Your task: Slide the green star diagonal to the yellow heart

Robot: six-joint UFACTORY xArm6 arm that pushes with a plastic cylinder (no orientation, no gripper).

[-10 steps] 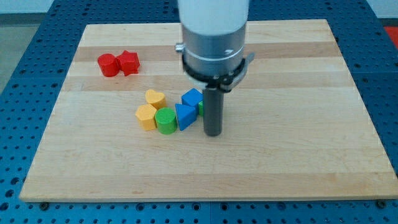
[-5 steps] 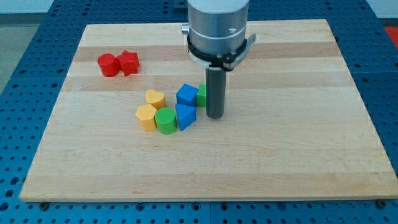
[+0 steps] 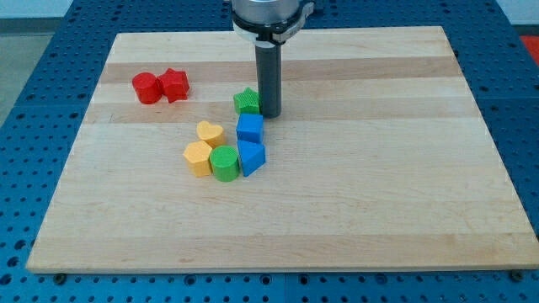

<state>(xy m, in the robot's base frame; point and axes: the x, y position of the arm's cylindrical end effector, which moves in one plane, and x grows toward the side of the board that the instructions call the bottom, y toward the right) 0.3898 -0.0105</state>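
Note:
The green star lies on the wooden board, up and to the right of the yellow heart. My tip stands right against the star's right side. A blue cube sits just below the star, between it and the heart's right side.
A yellow hexagon-like block, a green cylinder and a blue wedge block cluster below the heart. Two red blocks lie at the upper left. The board's top edge is close above the rod.
My tip has moved toward the view's top and a little left. The green star, first hidden behind the rod, has slid up and left, away from the blue blocks.

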